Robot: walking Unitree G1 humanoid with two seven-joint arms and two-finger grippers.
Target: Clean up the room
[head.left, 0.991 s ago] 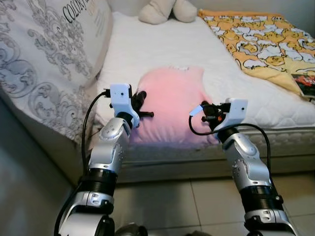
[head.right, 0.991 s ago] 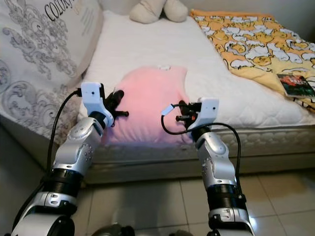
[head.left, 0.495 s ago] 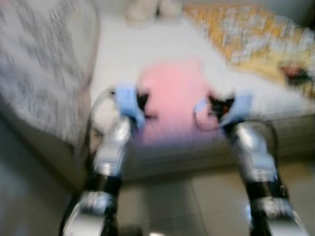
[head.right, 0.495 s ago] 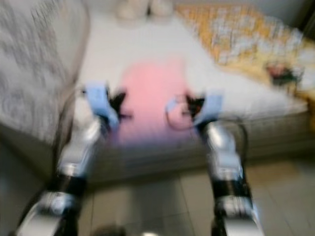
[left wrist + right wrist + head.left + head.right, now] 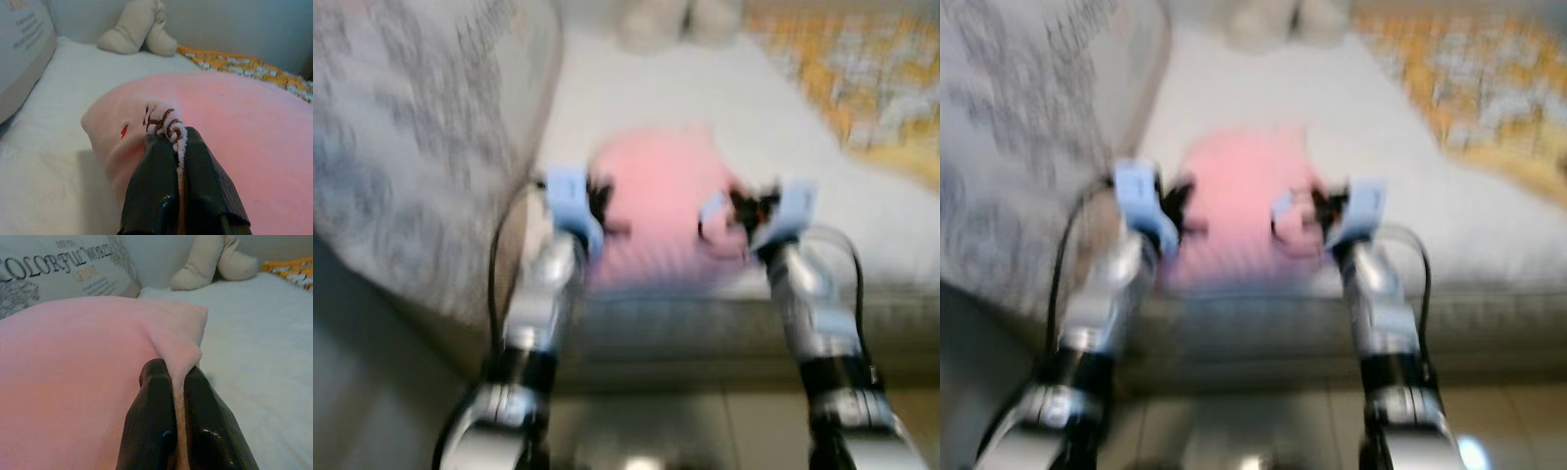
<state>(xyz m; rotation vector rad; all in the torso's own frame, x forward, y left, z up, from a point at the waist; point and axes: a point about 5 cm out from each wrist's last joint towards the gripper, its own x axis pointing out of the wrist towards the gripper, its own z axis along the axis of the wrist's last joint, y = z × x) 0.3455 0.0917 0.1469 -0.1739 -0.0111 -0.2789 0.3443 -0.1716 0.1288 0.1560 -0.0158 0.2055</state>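
The pink pillow, soft and fleecy with rounded corners, is held just above the white quilted mattress near its front edge, at the centre of the blurred head views. The left gripper is pinched tight on the corner at 9 o'clock, over a patch of brown embroidered stitching. The right gripper is clamped on the corner at 3 o'clock, fabric squeezed between its glossy black fingers. A cream plush toy sits at 12 o'clock, a yellow patterned blanket at 2, and a large grey ornamented cushion at 10.
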